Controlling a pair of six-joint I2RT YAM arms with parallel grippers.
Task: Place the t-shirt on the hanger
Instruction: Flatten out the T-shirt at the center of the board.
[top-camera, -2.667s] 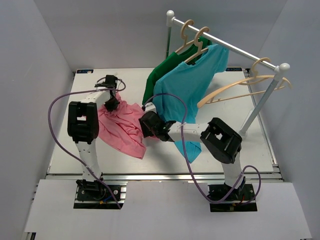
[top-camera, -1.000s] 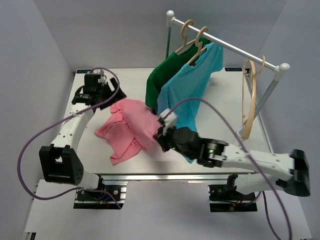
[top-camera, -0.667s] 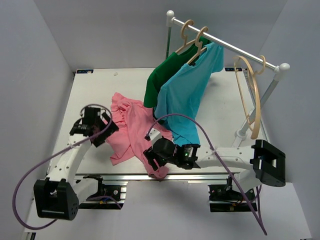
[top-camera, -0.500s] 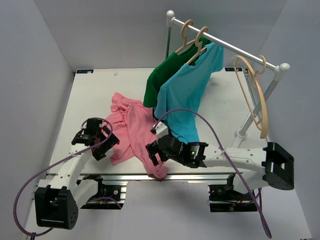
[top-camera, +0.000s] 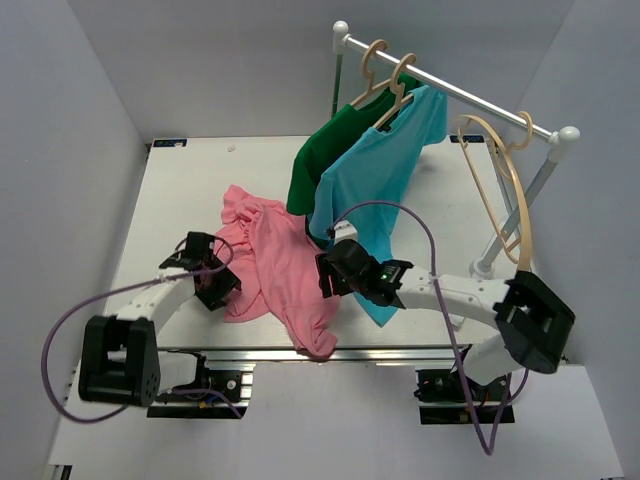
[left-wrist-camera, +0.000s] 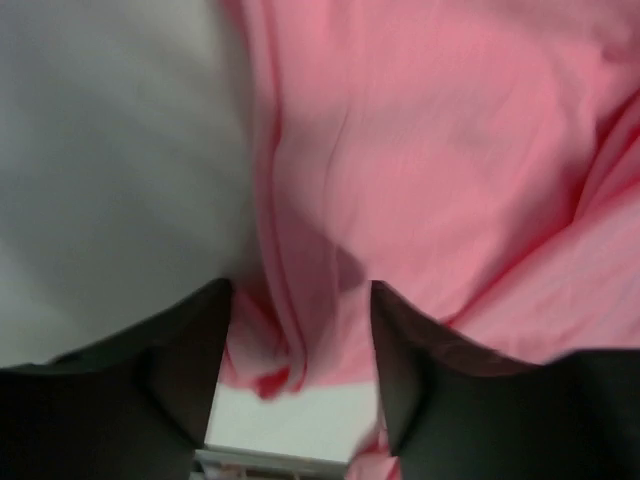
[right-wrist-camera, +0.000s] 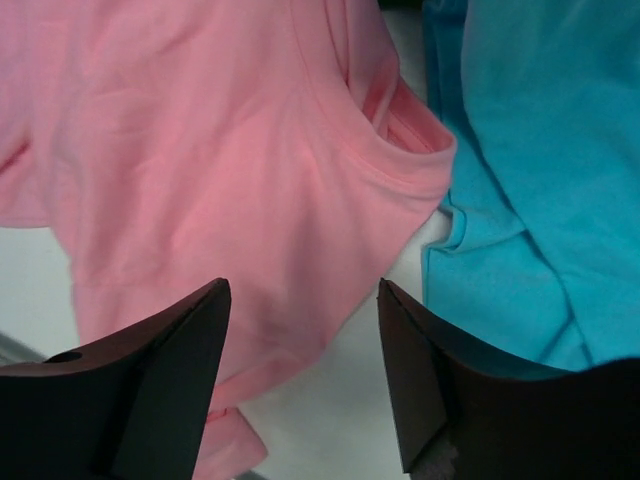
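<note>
The pink t-shirt (top-camera: 275, 270) lies crumpled on the white table, one corner draped over the near edge. My left gripper (top-camera: 214, 284) sits at its left edge, open, with a fold of the pink t-shirt (left-wrist-camera: 420, 150) lying loose between the fingers (left-wrist-camera: 185, 360). At the cloth's right side is my right gripper (top-camera: 331, 273), open over the t-shirt's edge (right-wrist-camera: 200, 150) and bare table. The bare wooden hanger (top-camera: 517, 185) hangs on the rack at the far right, away from both grippers.
A white clothes rack (top-camera: 450, 90) stands at the back right, its post (top-camera: 512, 225) near the table's right side. A green shirt (top-camera: 320, 160) and a blue shirt (top-camera: 375, 185) hang from it on their own hangers. The blue shirt's hem (right-wrist-camera: 550, 150) is just right of my right gripper.
My left gripper has moved towards the near edge, to the t-shirt's left edge. The right gripper has moved right towards the blue shirt. The bare hanger has swung a lot.
</note>
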